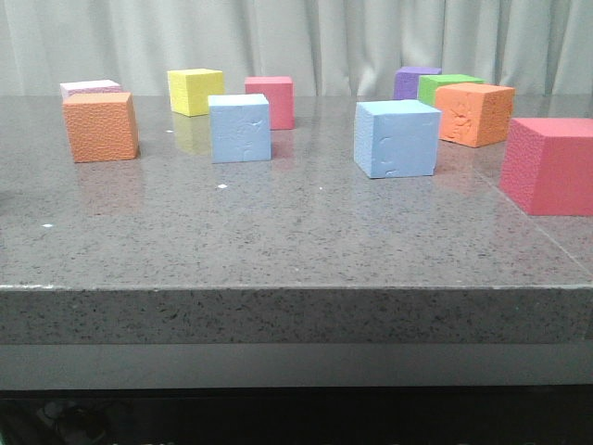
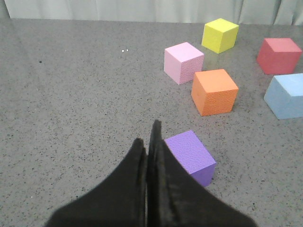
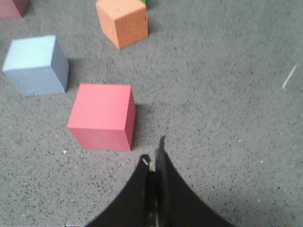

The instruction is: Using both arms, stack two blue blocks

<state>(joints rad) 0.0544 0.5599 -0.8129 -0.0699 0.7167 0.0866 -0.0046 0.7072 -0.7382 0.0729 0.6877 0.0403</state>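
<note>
Blue blocks (image 1: 240, 128) (image 1: 397, 138) sit apart on bench (image 1: 278, 241), unstacked; left end effector (image 2: 150, 137) and right end effector (image 3: 152, 153) both pressed together, empty.

— Can you read any lettering, number or label for me?

— No. You have nothing legible in any of the three views. The foam cubes show plain coloured faces: no print, no sticker, no digit.

— And the surface (image 1: 278, 232) itself?

— Only grey speckle, and a few small white flecks that form no character.

— Anything on the curtain (image 1: 306, 37) behind?

— You will find plain pale folds there, without a mark or sign.
</note>
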